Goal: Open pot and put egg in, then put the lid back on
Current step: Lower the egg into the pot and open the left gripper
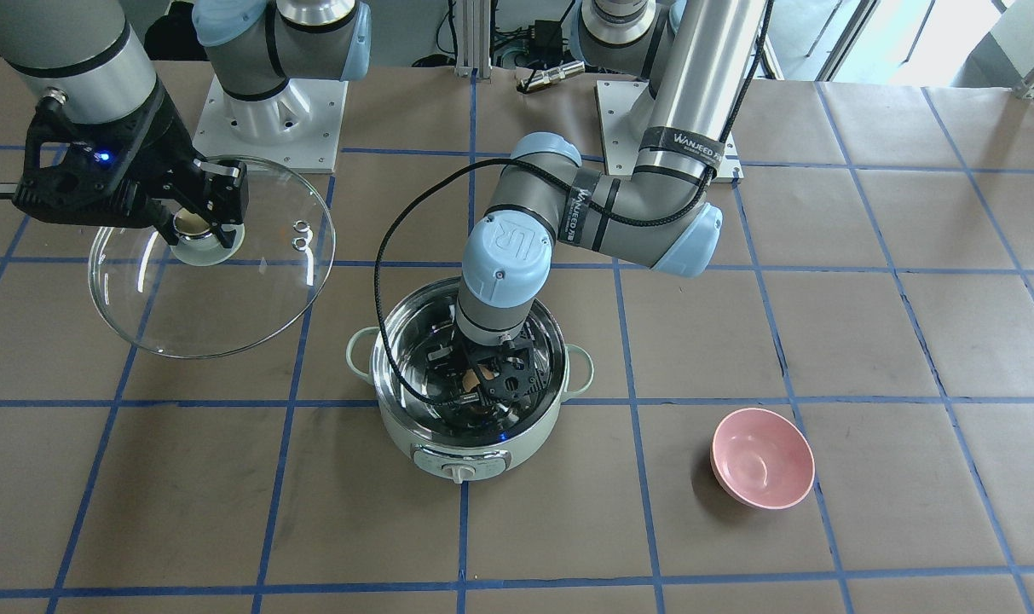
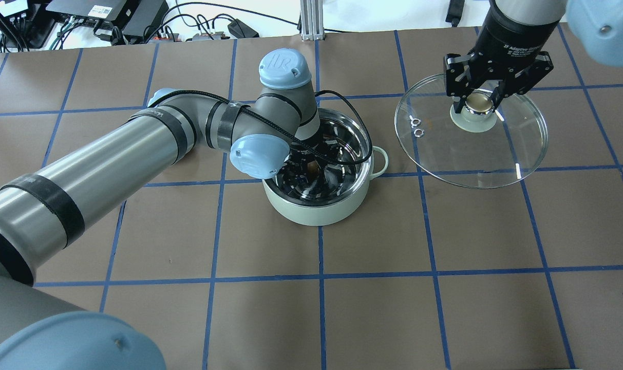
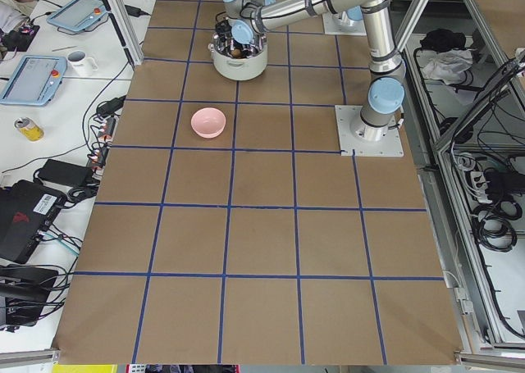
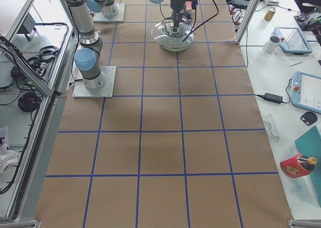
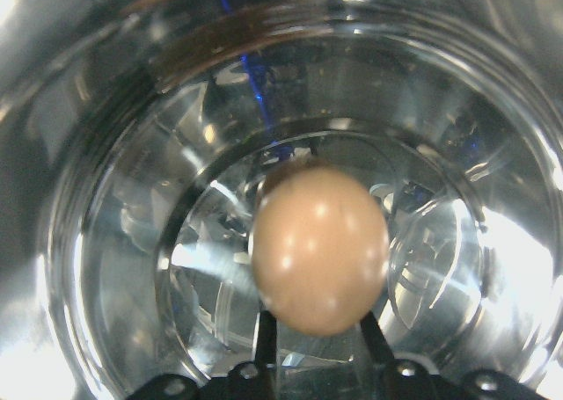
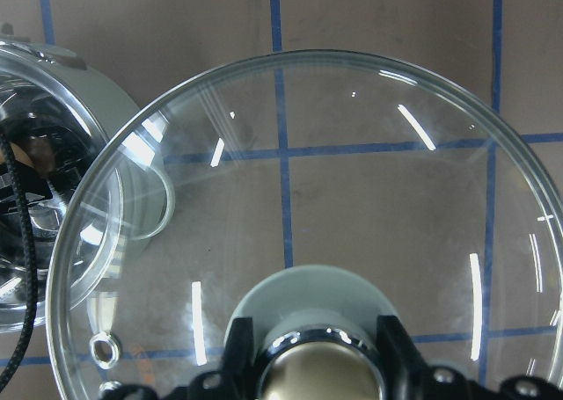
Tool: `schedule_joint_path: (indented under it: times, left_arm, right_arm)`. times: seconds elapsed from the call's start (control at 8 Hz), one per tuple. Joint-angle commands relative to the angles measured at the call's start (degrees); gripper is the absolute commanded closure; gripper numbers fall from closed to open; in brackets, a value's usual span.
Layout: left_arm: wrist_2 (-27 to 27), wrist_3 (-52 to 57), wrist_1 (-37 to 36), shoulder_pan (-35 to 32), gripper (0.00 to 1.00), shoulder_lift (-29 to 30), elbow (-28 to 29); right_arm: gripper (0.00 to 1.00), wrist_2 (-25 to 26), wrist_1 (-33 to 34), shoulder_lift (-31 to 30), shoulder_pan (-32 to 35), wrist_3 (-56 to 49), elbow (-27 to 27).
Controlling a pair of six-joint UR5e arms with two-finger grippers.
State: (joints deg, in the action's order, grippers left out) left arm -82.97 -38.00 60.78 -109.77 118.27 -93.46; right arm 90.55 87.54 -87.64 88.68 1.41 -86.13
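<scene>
The mint-green pot point(image 1: 470, 448) stands open at the table's middle, its steel inside showing; it also shows in the overhead view point(image 2: 316, 213). My left gripper point(image 1: 482, 388) reaches down inside the pot. In the left wrist view its fingers point(image 5: 264, 330) are closed on the tan egg point(image 5: 321, 246) just above the pot's floor. My right gripper point(image 2: 478, 105) is shut on the beige knob of the glass lid point(image 2: 475, 154) and holds the lid level above the table, beside the pot and clear of it. The lid point(image 6: 352, 198) fills the right wrist view.
A pink bowl point(image 1: 762, 458) sits on the table on the robot's left of the pot. The left arm's black cable point(image 1: 389, 281) loops over the pot's rim. Blue tape lines grid the brown table top.
</scene>
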Motion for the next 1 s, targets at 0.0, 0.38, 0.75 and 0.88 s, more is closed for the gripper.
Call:
schedule_joint_path:
  times: [0.0, 0.38, 0.75, 0.88]
  left_arm:
    - [0.01, -0.06, -0.23, 0.00, 0.39, -0.05, 0.03]
    - [-0.08, 0.38, -0.66, -0.09, 0.23, -1.45, 0.73]
    - [-0.70, 3.53, -1.20, 0.17, 0.01, -6.54, 1.87]
    - [-0.78, 5.55, -0.76, 0.61, 0.00, -7.95, 1.96]
  right_arm:
    - [0.71, -0.02, 0.00, 0.01, 0.00, 0.00, 0.00]
    - [0.71, -0.02, 0.00, 0.01, 0.00, 0.00, 0.00]
    - [0.70, -0.11, 0.26, 0.01, 0.09, -0.18, 0.00]
    - [0.70, -0.11, 0.35, -0.08, 0.17, 0.00, 0.00]
